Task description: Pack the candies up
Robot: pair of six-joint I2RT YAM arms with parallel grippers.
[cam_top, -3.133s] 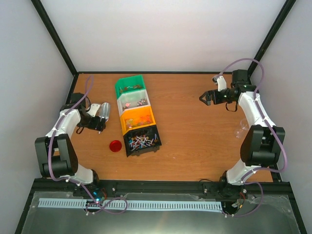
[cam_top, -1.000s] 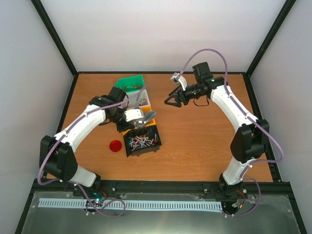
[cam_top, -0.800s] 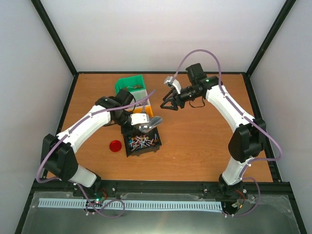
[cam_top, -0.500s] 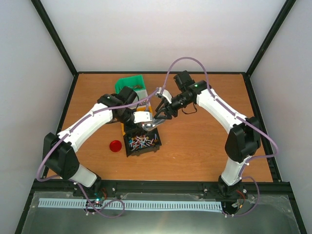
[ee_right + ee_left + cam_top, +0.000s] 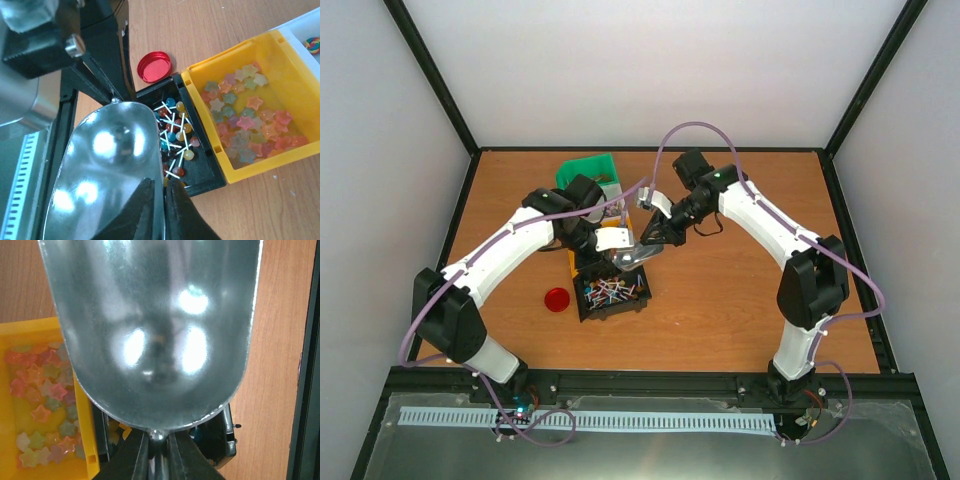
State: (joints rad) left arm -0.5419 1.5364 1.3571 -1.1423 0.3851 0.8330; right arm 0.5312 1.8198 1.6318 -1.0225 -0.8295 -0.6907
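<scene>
An empty metal scoop (image 5: 634, 256) hangs over the black bin (image 5: 586, 302), which holds lollipop candies (image 5: 613, 290). My left gripper (image 5: 159, 440) is shut on the scoop's handle, and the scoop's bowl (image 5: 155, 325) fills the left wrist view. My right gripper (image 5: 160, 187) is shut on the side rim of the scoop (image 5: 105, 170). In the right wrist view the lollipop candies (image 5: 176, 135) lie beside the scoop in the black bin (image 5: 212, 175). Star-shaped candies (image 5: 245, 127) fill the yellow bin (image 5: 200, 107) next to it.
A round red lid (image 5: 557, 299) lies on the table left of the black bin. A green bin (image 5: 588, 172) stands at the far end of the row. Both arms cross over the bins. The table's back and right side show bare wood.
My right arm swung left to the scoop and its jaws closed on the rim. My left arm carried the scoop from the table's left side to above the black bin.
</scene>
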